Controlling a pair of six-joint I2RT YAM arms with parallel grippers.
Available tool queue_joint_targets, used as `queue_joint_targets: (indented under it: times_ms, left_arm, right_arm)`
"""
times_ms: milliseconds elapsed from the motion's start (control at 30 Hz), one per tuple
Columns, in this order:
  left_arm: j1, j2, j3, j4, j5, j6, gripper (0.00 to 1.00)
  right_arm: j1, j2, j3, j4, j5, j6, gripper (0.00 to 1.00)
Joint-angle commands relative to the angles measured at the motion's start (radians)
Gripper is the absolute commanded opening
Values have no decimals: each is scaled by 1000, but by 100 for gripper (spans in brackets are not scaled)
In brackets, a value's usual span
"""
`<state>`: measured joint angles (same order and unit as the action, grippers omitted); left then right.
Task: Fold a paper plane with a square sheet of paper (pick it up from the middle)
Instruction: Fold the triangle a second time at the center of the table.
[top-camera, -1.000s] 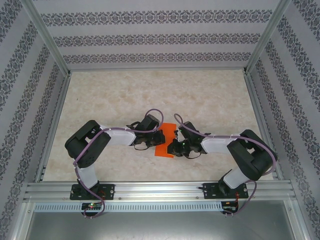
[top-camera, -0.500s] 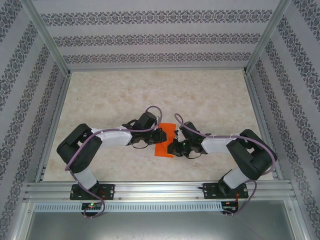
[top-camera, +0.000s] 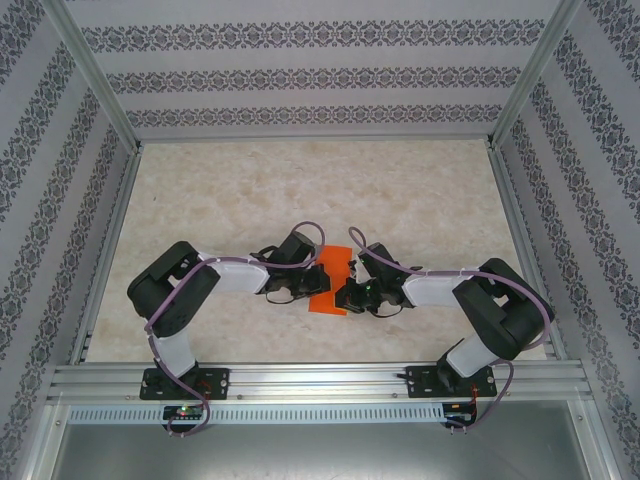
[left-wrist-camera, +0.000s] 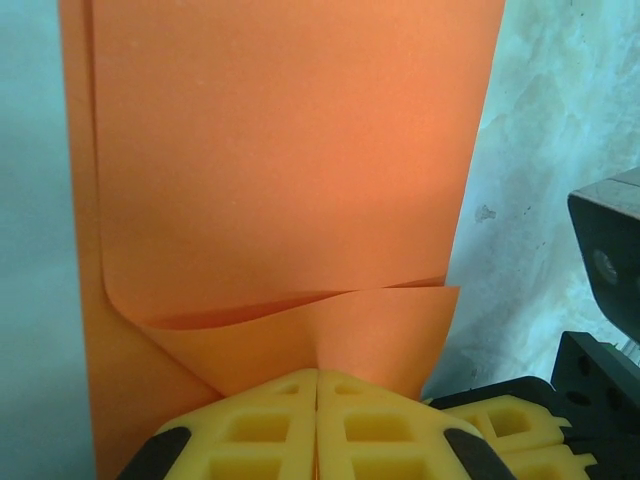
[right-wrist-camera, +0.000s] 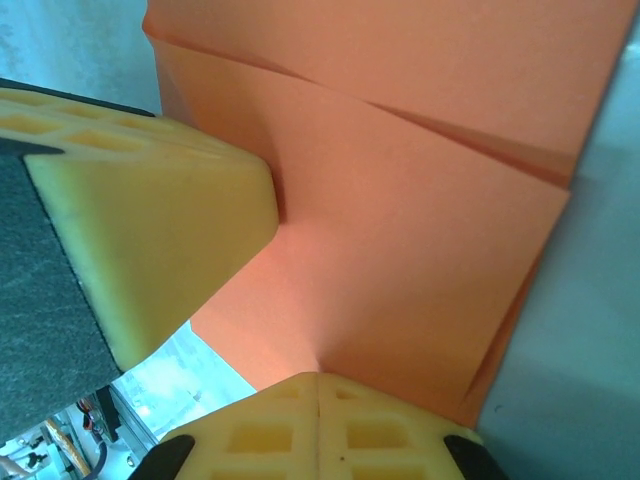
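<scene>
Here, the left gripper (left-wrist-camera: 317, 385) and right gripper (right-wrist-camera: 317, 385) each pinch tight on a fold of the square sheet of paper (top-camera: 333, 275), near the middle of the table. It looks light, limp and easily creased, so it is likely best gripped at folded edges.

Seen from above, both side edges of the orange paper (top-camera: 331, 283) lie under the left claw (top-camera: 317, 280) and the right claw (top-camera: 344, 293), and its folds are too small to read. The left wrist view cuts the paper off at top and bottom, and its near edge vanishes between the pressed-together yellow pads (left-wrist-camera: 270, 435). The right wrist view cuts it off at the top, and the other claw's pad covers part of it at the left.
</scene>
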<state>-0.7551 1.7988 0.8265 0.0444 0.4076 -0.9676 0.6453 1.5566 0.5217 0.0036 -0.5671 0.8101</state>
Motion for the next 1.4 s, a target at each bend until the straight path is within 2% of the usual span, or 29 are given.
queue_joint_targets:
  times_ms: [0,333,533,767,867,1067,1367]
  left_arm:
    - [70,-2,-44,-41,-121,9,9]
    - [175,11,4,-84,-81,72,10]
    - [189,-65,85,-225,-113,137,12]
    - [131,-158,99,-216,-31,133,15]
    - [88,-126,90,-145,42,113,15]
    - [43,-20,82,-56,86,71,14]
    - [33,65,105,-142,26,107,11]
  right_arm:
    - [1,39,-49,-141,66,-25,5]
    - [2,35,-56,-135,43,-36,5]
    - [2,31,-44,-124,26,-33,6]
    - [4,24,-6,-126,16,-32,7]
    - [3,15,7,-126,18,-29,7]
    - [3,-20,31,-132,9,-18,9]
    - [18,-98,120,-150,-7,5,12]
